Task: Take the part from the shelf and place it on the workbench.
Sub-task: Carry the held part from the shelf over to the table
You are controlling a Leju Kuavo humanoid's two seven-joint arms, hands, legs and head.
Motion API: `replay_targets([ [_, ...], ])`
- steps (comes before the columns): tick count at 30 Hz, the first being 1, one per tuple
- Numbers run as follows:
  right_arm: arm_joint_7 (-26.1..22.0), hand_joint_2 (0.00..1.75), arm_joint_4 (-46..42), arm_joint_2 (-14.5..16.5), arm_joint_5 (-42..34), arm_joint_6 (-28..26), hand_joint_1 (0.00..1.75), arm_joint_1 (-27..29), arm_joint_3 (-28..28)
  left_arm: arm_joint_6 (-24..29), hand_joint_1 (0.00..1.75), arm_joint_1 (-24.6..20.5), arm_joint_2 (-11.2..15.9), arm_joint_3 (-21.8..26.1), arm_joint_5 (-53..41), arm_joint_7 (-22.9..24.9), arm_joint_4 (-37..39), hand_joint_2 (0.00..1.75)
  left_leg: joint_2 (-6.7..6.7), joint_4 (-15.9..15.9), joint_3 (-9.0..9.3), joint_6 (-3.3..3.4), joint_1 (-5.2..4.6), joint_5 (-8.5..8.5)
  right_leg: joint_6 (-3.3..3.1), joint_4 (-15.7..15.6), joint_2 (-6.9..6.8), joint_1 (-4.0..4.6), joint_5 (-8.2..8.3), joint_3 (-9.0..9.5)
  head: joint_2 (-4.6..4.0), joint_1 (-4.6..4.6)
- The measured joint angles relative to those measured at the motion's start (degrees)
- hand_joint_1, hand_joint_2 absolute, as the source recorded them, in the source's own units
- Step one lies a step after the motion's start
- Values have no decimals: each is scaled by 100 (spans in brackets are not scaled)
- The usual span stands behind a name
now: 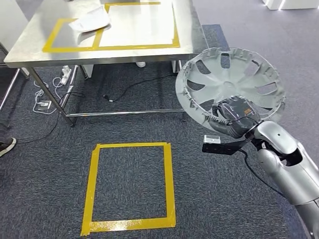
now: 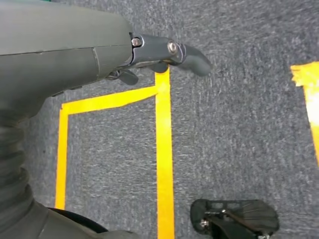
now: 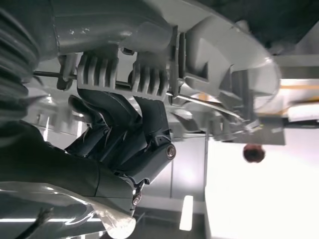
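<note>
Right now the right hand point(image 1: 236, 115) grips the rim of a grey wheel cover point(image 1: 240, 74), holding it up in the air with its inner, ribbed face turned toward the head camera. From the right wrist the dark fingers point(image 3: 124, 124) are curled in against the cover's clips and wire ring point(image 3: 158, 84), so that hand is clamped on the part. The wheel cover hangs over the carpet, just in front of the near right corner of the steel workbench point(image 1: 34, 50), not resting on it.

On the workbench, yellow tape point(image 1: 112, 47) marks out rectangles, and a second pale part point(image 1: 90, 21) lies across the left one; it is probably another cover, though the view is too slight to be sure. Cables and a power strip point(image 1: 66, 74) lie on the floor under the bench. A yellow tape square point(image 1: 129, 186) is on the grey carpet in front of the robot, and a dark shoe point(image 1: 6, 144) shows at the left edge.

The left hand point(image 2: 165, 57) hangs over that carpet and tape, holding nothing; its thumb point(image 2: 188, 55) sticks straight out, but whether the fingers are spread or curled I cannot tell.
</note>
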Motion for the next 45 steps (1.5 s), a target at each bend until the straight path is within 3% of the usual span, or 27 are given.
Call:
replay_targets([
  [2,-8,175,11,27,-5,-1,175,-8,10,0,0,12,-3,-1,9,1,0,175,-82,-63,20,58,6,-4,63,-24,-41,-3,-33,28,1,2],
  [4,-16,175,16,46,-8,-2,175,-14,11,1,0,9,-8,-1,15,2,0,175,-156,-118,63,126,35,4,100,182,192,-26,-173,-71,1,16],
  [6,-23,175,31,50,-9,-2,175,-11,12,3,0,-14,-8,-1,19,3,0,175,-227,-133,86,180,49,-5,113,849,487,-37,-459,-438,0,45],
  [7,-27,175,42,50,-9,-2,175,-6,15,3,0,-24,-6,-1,20,3,0,175,-264,-131,94,200,47,-15,118,1250,546,-32,-586,-678,0,59],
  [8,-26,175,53,50,-8,-2,175,1,19,3,0,-28,-10,-1,19,4,0,175,-302,-129,107,209,44,-28,122,1528,565,-27,-624,-874,0,61],
  [9,-27,175,64,51,-8,-4,175,6,22,3,0,-29,-15,-1,19,4,0,175,-340,-126,129,214,41,-45,119,1606,571,-22,-539,-980,0,61],
  [10,-26,175,72,51,-9,-9,175,8,25,5,0,-28,-19,-1,18,6,0,175,-373,-122,157,212,41,-65,110,1451,571,-20,-346,-967,-1,62],
  [12,-22,175,80,52,-14,-42,175,9,27,14,0,-27,-23,-1,20,14,0,175,-431,-104,218,184,36,-123,81,698,569,-17,147,-686,-1,60],
  [14,-15,175,89,59,-18,-97,175,15,29,21,0,-25,-23,-1,22,23,0,175,-470,-71,218,135,22,-157,44,136,575,-6,344,-430,0,53],
  [17,-8,175,101,73,-17,-150,175,43,24,21,0,-8,-19,-1,22,25,0,175,-486,-81,197,69,14,-160,-13,22,582,-9,322,-365,1,51],
  [19,-6,175,102,80,-19,-170,175,62,9,21,0,-7,-12,-1,22,12,0,175,-478,60,157,12,13,-281,-60,-32,571,-43,325,-312,1,34],
  [22,-7,175,104,91,-29,-203,175,100,-3,20,0,-6,-11,-1,21,-23,0,175,-465,1034,-291,-87,69,-749,-115,-62,553,-59,311,-257,1,7],
  [23,-8,175,104,92,-30,-218,175,119,-3,20,0,-4,-12,-1,22,-38,0,175,-464,1352,-457,-111,93,-841,-118,-61,552,-60,304,-251,1,7],
  [24,-10,175,104,93,-30,-231,175,140,-5,20,0,-2,-13,-1,22,-50,0,175,-462,1488,-540,-130,113,-822,-118,-61,554,-62,297,-242,1,7],
  [25,-16,175,104,93,-30,-240,175,158,-8,21,0,-1,-13,-1,22,-57,0,175,-461,1394,-515,-144,133,-688,-112,-60,558,-67,286,-228,1,6],
  [28,-47,175,102,94,-26,-251,175,186,-17,22,0,-6,-9,-4,22,-62,0,175,-456,353,-63,-150,166,-95,-61,-58,576,-72,242,-169,1,5],
  [30,-79,175,102,93,10,-275,175,189,-19,21,0,-17,-8,-7,26,-63,0,175,-459,-39,107,-111,149,-32,5,-56,580,-62,230,-171,1,5],
  [34,-115,175,101,94,80,-320,175,188,-20,18,0,-8,-7,-12,40,-62,1,175,-519,-144,159,50,140,-50,137,-7,537,-80,146,-193,0,9],
  [36,-115,175,100,93,88,-330,175,187,-25,17,0,-10,-4,-17,55,-62,2,175,-569,-175,191,113,153,-35,146,511,551,-77,-135,-443,0,30],
  [38,-115,175,101,93,90,-332,175,209,-24,15,0,-10,-8,-21,71,-62,1,175,-634,-172,192,140,135,-39,147,1305,563,-67,-439,-852,0,45],
  [39,-117,175,102,94,91,-332,175,225,-23,14,0,-9,-14,-23,73,-62,1,175,-675,-170,195,145,124,-40,146,1544,567,-63,-473,-992,0,46],
  [40,-121,175,102,95,91,-332,175,236,-22,14,0,-9,-19,-24,73,-62,0,175,-725,-168,202,148,116,-42,137,1538,574,-61,-381,-1017,1,47],
  [41,-125,175,102,95,91,-332,175,242,-22,13,0,-10,-21,-25,73,-62,0,175,-782,-167,211,147,111,-45,121,1303,595,-60,-192,-926,1,46],
  [43,-130,175,103,93,91,-332,175,244,-24,13,0,-19,-24,-28,75,-62,0,175,-905,-154,213,132,103,-55,79,485,817,-75,202,-541,1,44],
  [45,-130,175,104,91,91,-332,175,248,-26,13,0,-22,-24,-31,80,-62,0,175,-1024,-134,172,86,116,-51,56,-13,1031,-85,317,-283,1,41],
])
